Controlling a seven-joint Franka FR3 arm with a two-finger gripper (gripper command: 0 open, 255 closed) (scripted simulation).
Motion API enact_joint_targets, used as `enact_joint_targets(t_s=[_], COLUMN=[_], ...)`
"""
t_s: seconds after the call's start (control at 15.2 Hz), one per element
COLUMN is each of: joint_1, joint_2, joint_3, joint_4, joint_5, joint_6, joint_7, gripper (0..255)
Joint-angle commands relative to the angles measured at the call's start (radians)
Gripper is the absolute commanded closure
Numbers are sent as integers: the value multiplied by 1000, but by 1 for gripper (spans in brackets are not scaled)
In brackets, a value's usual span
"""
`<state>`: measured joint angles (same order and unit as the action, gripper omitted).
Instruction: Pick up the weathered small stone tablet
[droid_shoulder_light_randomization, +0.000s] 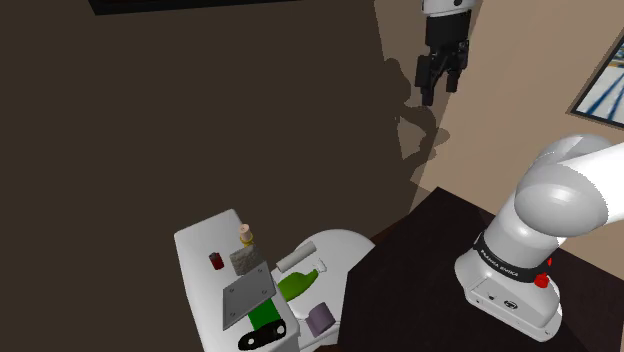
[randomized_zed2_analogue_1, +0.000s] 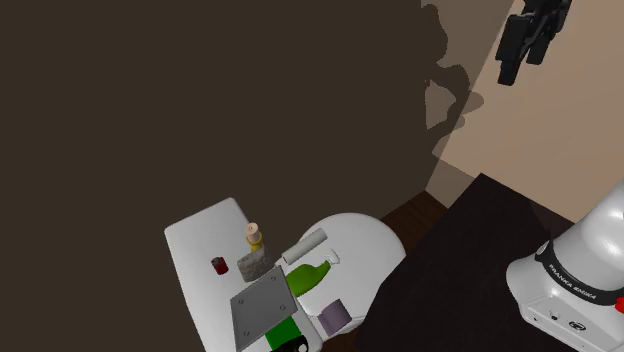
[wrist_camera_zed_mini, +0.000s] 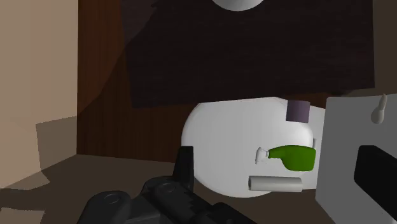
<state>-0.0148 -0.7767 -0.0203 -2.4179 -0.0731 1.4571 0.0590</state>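
Note:
The stone tablet (droid_shoulder_light_randomization: 240, 261) (randomized_zed2_analogue_1: 250, 266) is a small grey mottled block standing on a white flat surface (droid_shoulder_light_randomization: 198, 243) (randomized_zed2_analogue_1: 195, 238), between a dark red cup (droid_shoulder_light_randomization: 216, 261) (randomized_zed2_analogue_1: 220, 265) and a grey flat plate (droid_shoulder_light_randomization: 247, 297) (randomized_zed2_analogue_1: 262, 303). A small tan bottle (droid_shoulder_light_randomization: 246, 235) (randomized_zed2_analogue_1: 255, 236) stands just behind it. My black gripper (droid_shoulder_light_randomization: 436, 94) (randomized_zed2_analogue_1: 517, 68) hangs high above and far toward the shoulder view's right of the tablet, against the wall. Its fingers stand apart with nothing between them.
A white rounded body (droid_shoulder_light_randomization: 345, 248) (wrist_camera_zed_mini: 222, 137) adjoins the flat surface and carries a green bottle (droid_shoulder_light_randomization: 295, 284) (wrist_camera_zed_mini: 294, 157), a white cylinder (droid_shoulder_light_randomization: 298, 260) (wrist_camera_zed_mini: 275, 183) and a purple cup (droid_shoulder_light_randomization: 320, 320) (wrist_camera_zed_mini: 297, 111). A black object (droid_shoulder_light_randomization: 262, 338) lies at the near end. My dark stand (droid_shoulder_light_randomization: 430, 240) is to the right.

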Motion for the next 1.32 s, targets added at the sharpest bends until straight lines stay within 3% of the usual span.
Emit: enact_joint_targets(t_s=[0.0,0.59,1.25], joint_1=[0,90,181], joint_2=[0,205,509], joint_3=[0,30,84], joint_4=[0,-81,-60], joint_5=[0,36,68], joint_6=[0,317,639], joint_7=[0,-80,-169], gripper=[0,0,0])
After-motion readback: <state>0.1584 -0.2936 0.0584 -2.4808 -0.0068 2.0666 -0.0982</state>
